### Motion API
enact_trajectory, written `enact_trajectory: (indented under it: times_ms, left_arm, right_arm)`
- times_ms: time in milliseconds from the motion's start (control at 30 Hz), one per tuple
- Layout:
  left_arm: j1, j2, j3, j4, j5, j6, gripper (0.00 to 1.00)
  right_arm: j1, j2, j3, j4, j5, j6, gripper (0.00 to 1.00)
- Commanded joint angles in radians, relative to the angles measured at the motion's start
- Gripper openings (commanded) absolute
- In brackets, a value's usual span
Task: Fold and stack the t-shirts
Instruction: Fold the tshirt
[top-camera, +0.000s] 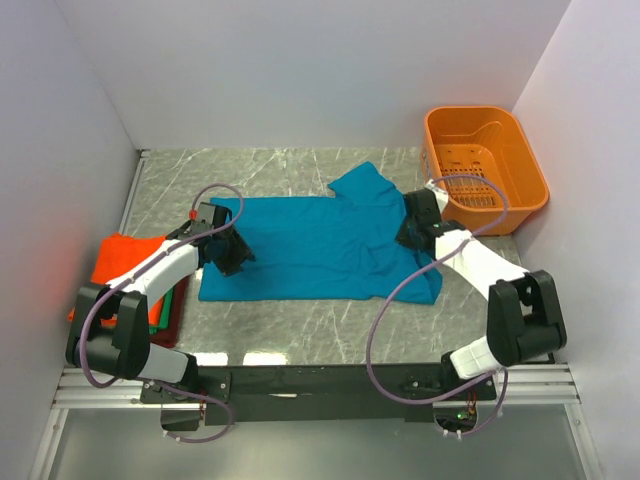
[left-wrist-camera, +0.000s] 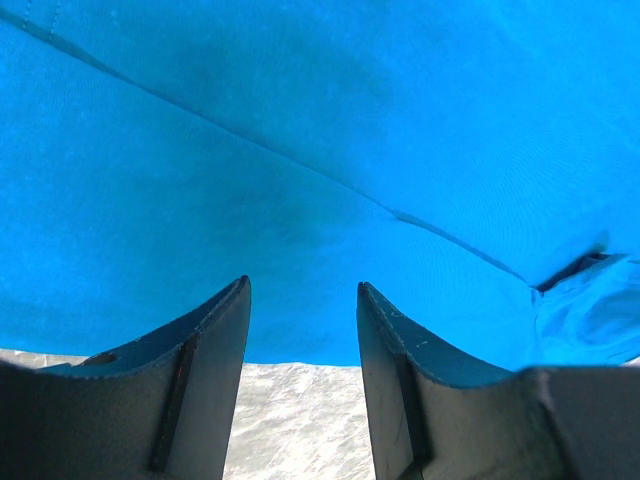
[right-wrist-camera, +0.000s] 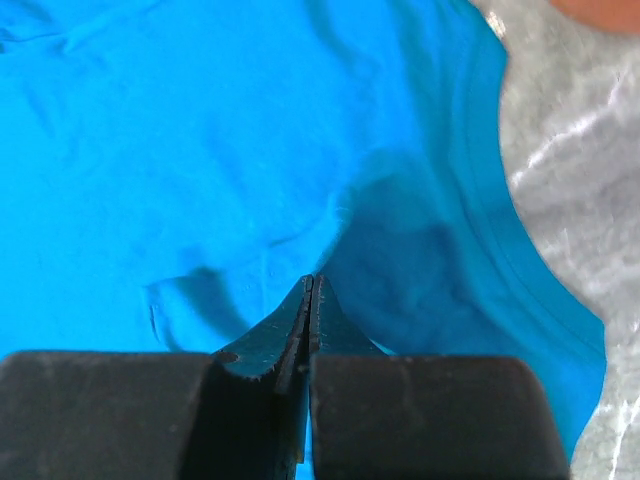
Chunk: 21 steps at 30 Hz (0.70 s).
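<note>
Teal t-shirt (top-camera: 320, 245) spread | right tool (right-wrist-camera: 311, 282) pinched together | orange t-shirt (top-camera: 122, 257) overhead only

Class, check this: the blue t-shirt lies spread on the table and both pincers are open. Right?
Only the left pincer is open; the right pincer is shut, as the right wrist view shows. The blue t-shirt does lie spread on the table.

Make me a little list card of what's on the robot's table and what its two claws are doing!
blue t-shirt: spread out mid-table, right side rumpled
left claw: open, at the shirt's left edge
right claw: shut, tips at the cloth; grip unclear
orange t-shirt: folded, tops the far-left pile, over a green edge and a dark red edge
basket: orange, back right corner
table: grey marble
</note>
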Motion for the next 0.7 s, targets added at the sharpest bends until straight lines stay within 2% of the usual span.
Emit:
enact_trajectory:
  times_ms: [0, 367, 467, 667]
  left_arm:
    - [-0.005, -0.034, -0.005, 0.022, 0.000, 0.004, 0.52]
    - [-0.005, -0.023, 0.002, 0.019, -0.004, -0.001, 0.52]
    - [-0.005, -0.022, -0.001, 0.023, -0.003, -0.004, 0.52]
    - [-0.005, -0.017, 0.004, 0.023, -0.006, -0.007, 0.52]
  right_arm:
    - [0.025, 0.065, 0.090, -0.050, 0.070, -0.056, 0.00]
    - [0.054, 0.174, 0.166, -0.084, 0.124, -0.092, 0.00]
    - [0.057, 0.191, 0.155, -0.067, 0.113, -0.093, 0.06]
    - [0.057, 0.184, 0.162, -0.036, 0.107, -0.113, 0.23]
